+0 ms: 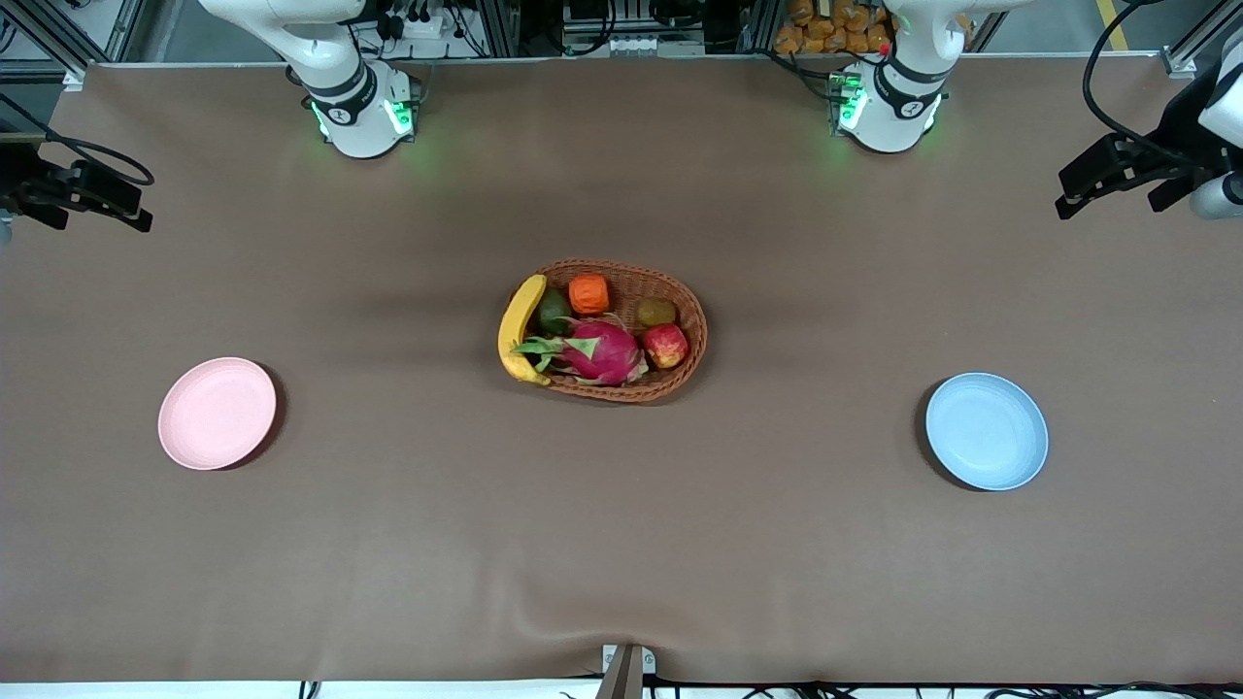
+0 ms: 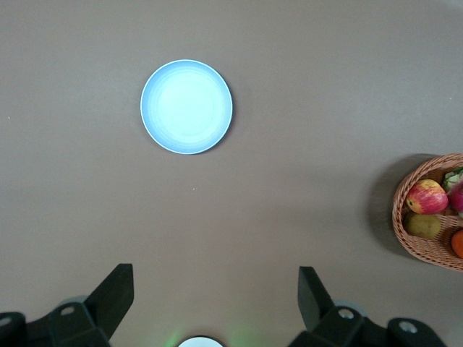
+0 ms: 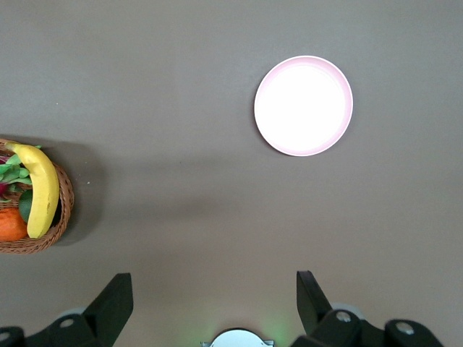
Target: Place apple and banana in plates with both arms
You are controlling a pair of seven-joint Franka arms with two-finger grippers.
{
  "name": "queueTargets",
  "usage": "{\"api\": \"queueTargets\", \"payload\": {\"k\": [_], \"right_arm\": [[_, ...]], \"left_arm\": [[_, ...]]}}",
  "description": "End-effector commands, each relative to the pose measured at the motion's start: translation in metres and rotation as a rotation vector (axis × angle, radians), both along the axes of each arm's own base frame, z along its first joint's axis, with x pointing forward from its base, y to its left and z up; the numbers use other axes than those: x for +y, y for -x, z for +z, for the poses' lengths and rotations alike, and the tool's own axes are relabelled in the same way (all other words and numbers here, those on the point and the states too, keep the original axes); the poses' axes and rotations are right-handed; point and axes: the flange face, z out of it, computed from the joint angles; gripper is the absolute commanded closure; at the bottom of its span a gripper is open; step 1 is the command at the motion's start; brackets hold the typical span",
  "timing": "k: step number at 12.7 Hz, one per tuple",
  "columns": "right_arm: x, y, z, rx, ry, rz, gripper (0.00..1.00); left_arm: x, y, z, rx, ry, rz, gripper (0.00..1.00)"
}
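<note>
The apple [image 1: 665, 345] and the banana [image 1: 518, 328] lie in the wicker basket [image 1: 695, 320] at the table's middle. The apple also shows in the left wrist view [image 2: 427, 196] and the banana in the right wrist view [image 3: 42, 189]. The pale pink plate [image 1: 217, 413] [image 3: 303, 105] sits bare toward the right arm's end. The light blue plate [image 1: 986, 430] [image 2: 187, 106] sits bare toward the left arm's end. My left gripper [image 1: 1107, 175] [image 2: 217, 278] hangs open and empty high over the cloth at its end. My right gripper [image 1: 97, 199] [image 3: 214, 285] is likewise open, empty and high.
The basket also holds a magenta dragon fruit [image 1: 600, 351], an orange ribbed fruit [image 1: 588, 293], a dark green fruit [image 1: 554, 311] and an olive fruit [image 1: 656, 313]. Brown cloth covers the table. A small bracket [image 1: 626, 665] sits at the table's nearest edge.
</note>
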Motion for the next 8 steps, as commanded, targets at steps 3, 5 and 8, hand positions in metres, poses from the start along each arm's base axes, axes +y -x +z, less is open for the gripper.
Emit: {"api": "queueTargets", "payload": {"k": [3, 5, 8], "right_arm": [[-0.0015, 0.0013, 0.0027, 0.003, 0.004, -0.014, 0.0], [-0.0015, 0.0008, 0.0019, 0.005, 0.004, -0.014, 0.0], [-0.0011, -0.0004, -0.0029, 0.012, 0.0, -0.013, 0.0]], "left_arm": [[0.0018, 0.0, 0.0043, 0.003, -0.012, 0.003, 0.0], [0.0026, 0.0, 0.0043, 0.003, -0.012, 0.005, 0.0], [0.0014, -0.0006, 0.0007, 0.012, -0.002, -0.004, 0.0]]}}
